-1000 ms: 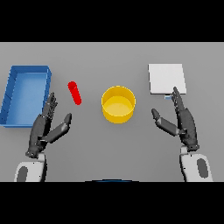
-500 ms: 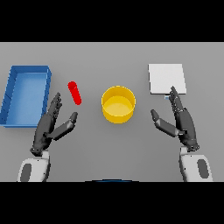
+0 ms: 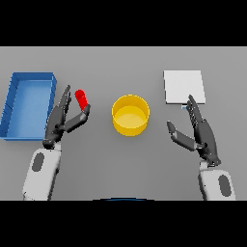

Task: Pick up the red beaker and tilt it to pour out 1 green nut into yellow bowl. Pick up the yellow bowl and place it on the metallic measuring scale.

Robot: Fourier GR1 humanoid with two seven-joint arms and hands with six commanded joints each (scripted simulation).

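Grey surface carrying four things. At centre, yellow bowl, upright, round mouth open upward; contents not made out from this view. Left of the bowl and apart from it, red beaker, small and slim, tilted with its upper end leaning to the left. Far right, flat pale square of the metallic measuring scale, well apart from the bowl. Far left, blue bin, rectangular, walls raised round a lighter blue floor. Left hand raised just near and left of the beaker, between the bin and the bowl: fingers straight and reaching up along the beaker's left side, thumb stretched out to the right below the beaker's lower end. Beaker lying in the gap between thumb and fingers, with nothing curled round it; possibly brushed by a fingertip, though contact cannot be judged from this angle. Hand spread wide, grasping nothing. Right hand on the right side, near of the scale, fingertips pointing up toward the scale's near edge and seeming to overlap it in the view; thumb held out to the left, fingers straight, empty. Bowl between the two hands, touched by neither.
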